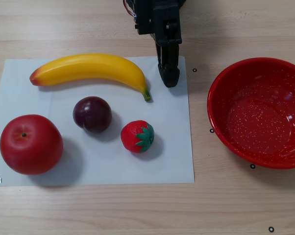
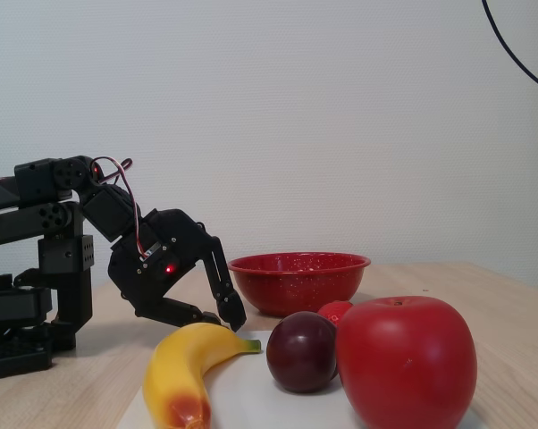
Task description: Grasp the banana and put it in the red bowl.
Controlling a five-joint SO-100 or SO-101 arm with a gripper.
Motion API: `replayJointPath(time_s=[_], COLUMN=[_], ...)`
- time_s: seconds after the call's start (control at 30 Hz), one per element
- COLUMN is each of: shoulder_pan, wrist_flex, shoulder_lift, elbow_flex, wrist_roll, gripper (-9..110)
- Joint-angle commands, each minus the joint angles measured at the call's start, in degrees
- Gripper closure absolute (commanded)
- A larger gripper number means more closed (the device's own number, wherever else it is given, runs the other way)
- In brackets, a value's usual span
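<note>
The banana lies across the top of a white paper sheet, with its orange-red tip to the left and its green stem to the right; in the fixed view it is in the foreground. The red bowl stands empty on the wood table to the right of the sheet and shows behind the fruit in the fixed view. My black gripper hangs just right of the banana's stem end, low over the sheet. In the fixed view my gripper has its jaws together, empty, just behind the stem.
On the white sheet also sit a red apple, a dark plum and a toy strawberry. The arm's base stands at the left in the fixed view. Small black marks ring the bowl.
</note>
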Motion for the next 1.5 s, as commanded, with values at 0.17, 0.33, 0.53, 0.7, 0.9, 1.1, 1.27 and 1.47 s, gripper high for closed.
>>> replayJointPath(time_s=[0.17, 0.33, 0.53, 0.7, 0.9, 1.1, 1.27, 1.47], shoulder_pan=[0.09, -1.05, -1.76, -3.43, -6.24, -10.37, -15.82, -23.91], wrist_flex=[1.76, 4.66, 8.96, 13.01, 22.41, 32.52, 39.73, 45.79], shoulder_lift=[-0.88, -3.25, -8.26, -14.77, -25.31, -36.47, -44.74, -54.93], elbow_flex=[-0.09, -3.43, -12.22, -21.01, -35.51, -50.71, -61.35, -72.69], wrist_roll=[1.76, 2.9, 3.87, 5.19, 3.78, 4.22, 8.35, 14.41], gripper=[101, 101, 101, 101, 101, 100, 98, 98])
